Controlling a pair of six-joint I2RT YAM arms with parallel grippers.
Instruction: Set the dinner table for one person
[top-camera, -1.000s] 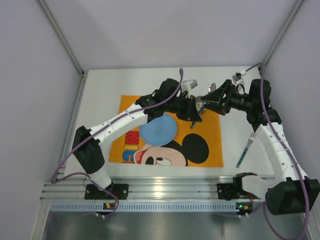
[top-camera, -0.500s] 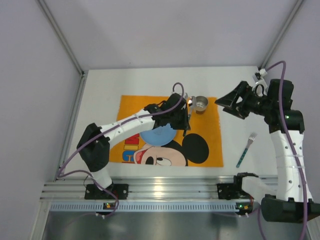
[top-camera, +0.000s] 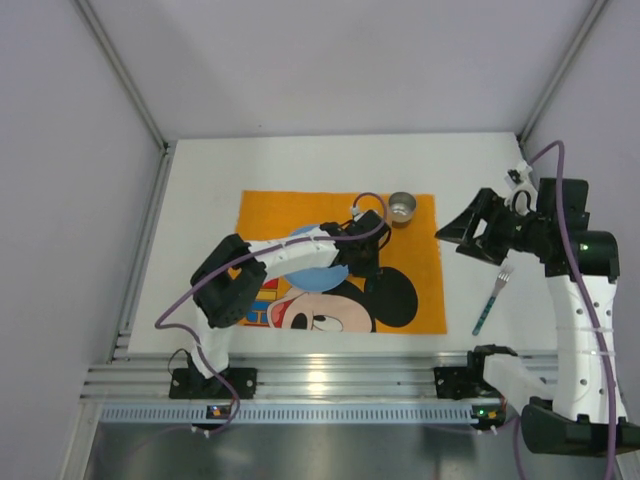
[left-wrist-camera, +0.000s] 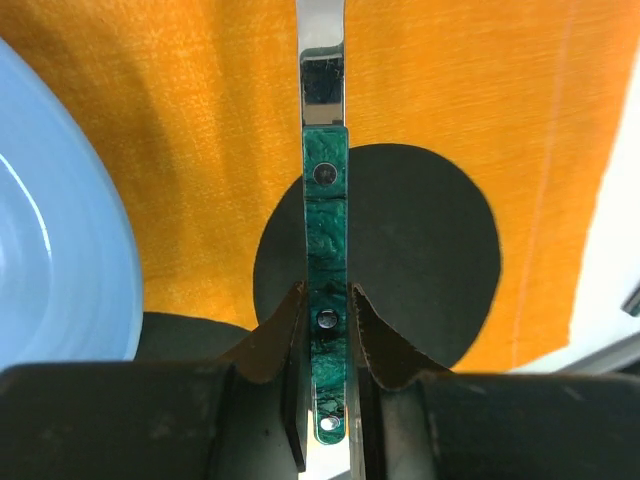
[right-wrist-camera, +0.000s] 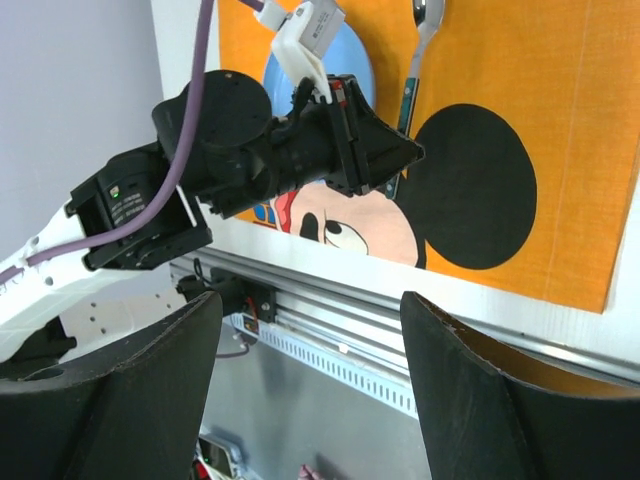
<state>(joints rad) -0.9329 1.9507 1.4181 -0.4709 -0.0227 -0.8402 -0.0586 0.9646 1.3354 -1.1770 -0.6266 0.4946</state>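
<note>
Since prev. frame: L arm lowered toward mat; R arm shifted slightly nearer. Dinner table (top-camera: 200, 190), white, carries orange mouse placemat (top-camera: 270, 210) at centre. Blue plate (top-camera: 303, 272) lies on mat, partly under L arm. L gripper (top-camera: 366, 258) is over black ear print, jaws narrow, clamped on green-handled spoon (left-wrist-camera: 325, 230). Metal cup (top-camera: 402, 208) stands at mat's far edge. R gripper (top-camera: 462, 228) jaws wide, empty, just off mat's R edge. Green-handled fork (top-camera: 490, 298) lies on bare table, R of mat.
</note>
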